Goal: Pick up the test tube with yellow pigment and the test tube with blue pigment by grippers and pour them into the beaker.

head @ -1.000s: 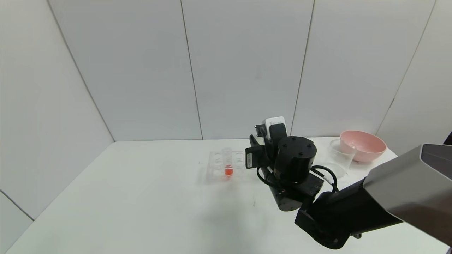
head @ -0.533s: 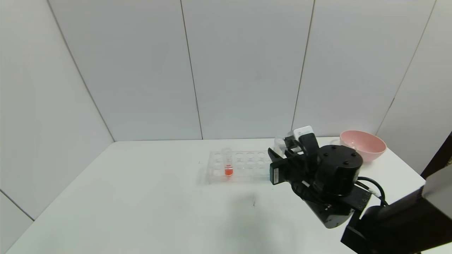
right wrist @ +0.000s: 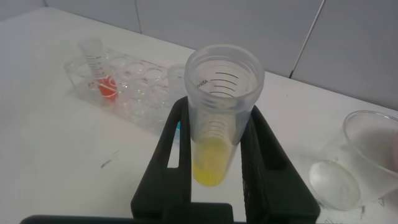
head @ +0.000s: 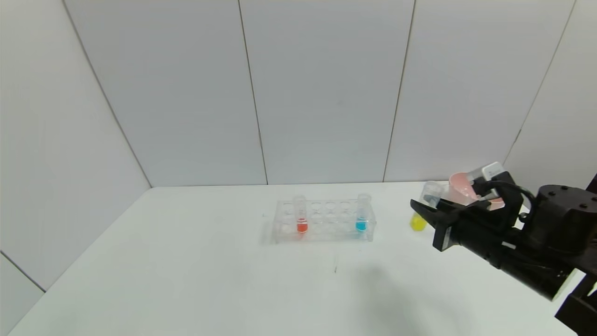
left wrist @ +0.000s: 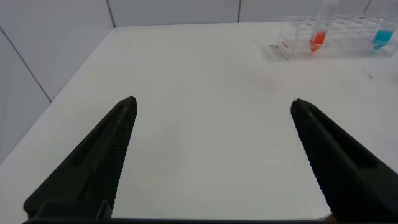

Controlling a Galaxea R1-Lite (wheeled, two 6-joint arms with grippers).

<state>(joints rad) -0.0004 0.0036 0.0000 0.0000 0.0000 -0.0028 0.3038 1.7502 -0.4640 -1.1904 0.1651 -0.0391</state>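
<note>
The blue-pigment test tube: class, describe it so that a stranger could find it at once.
On the white table stands a clear tube rack. The test tube with blue pigment stands upright at the rack's right end. The only other tube there, the red-liquid tube, stands near the left end.

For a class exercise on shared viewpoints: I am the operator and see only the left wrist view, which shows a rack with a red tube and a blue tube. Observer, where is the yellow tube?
Observer: It is out of the rack. The right gripper is shut on the test tube with yellow pigment, to the rack's right in the head view.
Operator: Is it tipped for pouring?
Observer: No. It is roughly upright, with the yellow liquid at its rounded bottom.
Operator: Where is the beaker?
Observer: The beaker stands on the table just beyond the held tube, beside a pink bowl. No coloured liquid shows in it.
</note>
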